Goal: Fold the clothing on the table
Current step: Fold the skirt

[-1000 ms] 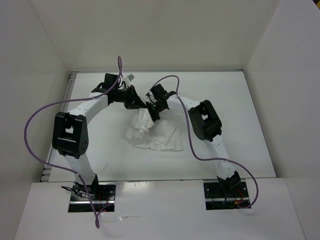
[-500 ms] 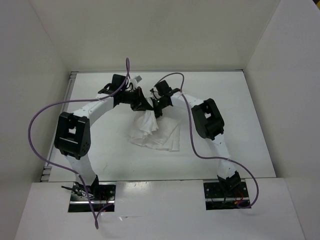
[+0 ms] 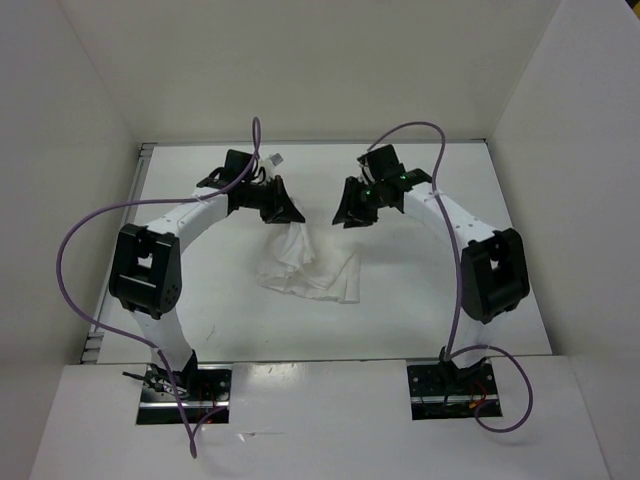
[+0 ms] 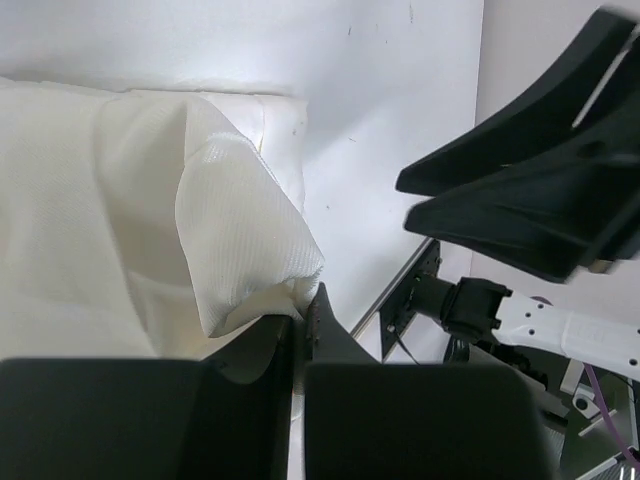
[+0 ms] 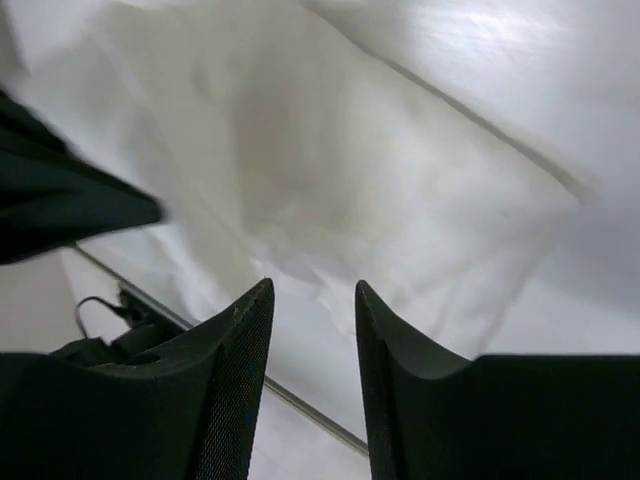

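Clothing (image 3: 310, 272) lay bunched near the middle of the worktop (image 3: 450, 290), a little toward its far edge. Its upper part was drawn up into a peak, and the rest spread in loose pleats toward the near edge. The left pincer (image 4: 305, 310) was pressed together on that peak, pinching a thin fold of the white weave between its tips.

The fabric looked light, limp and thin. It would likely sag, slide on the smooth worktop and lose any crease unless laid flat. The best hold seemed to be a corner or hemmed edge, one in each pincer, so the cloth could be stretched before folding.

The right pincer (image 3: 350, 212) hung just beside the garment, toward the far right corner, with its fingers spread and nothing between them.

Which edge was waist and which was hem could not be told from the heap. The left pincer hid the cloth beneath it, and the right wrist view was blurred.
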